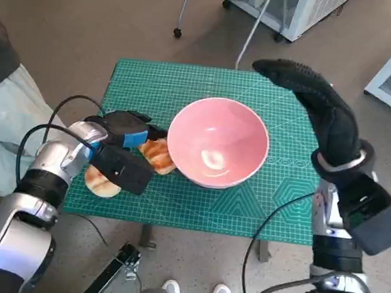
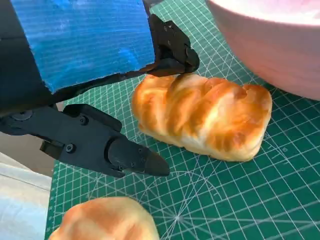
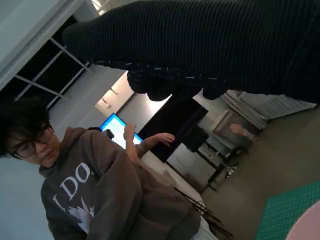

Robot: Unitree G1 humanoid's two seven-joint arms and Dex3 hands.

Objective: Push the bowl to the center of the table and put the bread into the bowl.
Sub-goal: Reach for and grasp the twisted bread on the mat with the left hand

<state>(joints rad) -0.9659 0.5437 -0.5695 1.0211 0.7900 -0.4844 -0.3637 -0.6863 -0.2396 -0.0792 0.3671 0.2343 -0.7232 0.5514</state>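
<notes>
Already the pink bowl (image 1: 218, 143) sits mid-mat, just beyond my left fingers (image 2: 131, 156). Bread step in hand. My left hand (image 1: 123, 148) holds nothing, fingers spread about the glazed loaf (image 2: 202, 115), one tip touching. Next: close and lift over the rim. My right hand (image 1: 319, 111) hovers raised; grip state unclear.

The only lettering that can be read stands on the chest of the brown hooded sweatshirt (image 3: 105, 200) worn by the person in the right wrist view — large pale capitals, "I DO", with a pale graphic below them too unclear to make out. The green cutting mat (image 1: 186, 85) covering the surface carries printed grid lines and faint markings along its near right edge — too small and blurred to read in the head view.
</notes>
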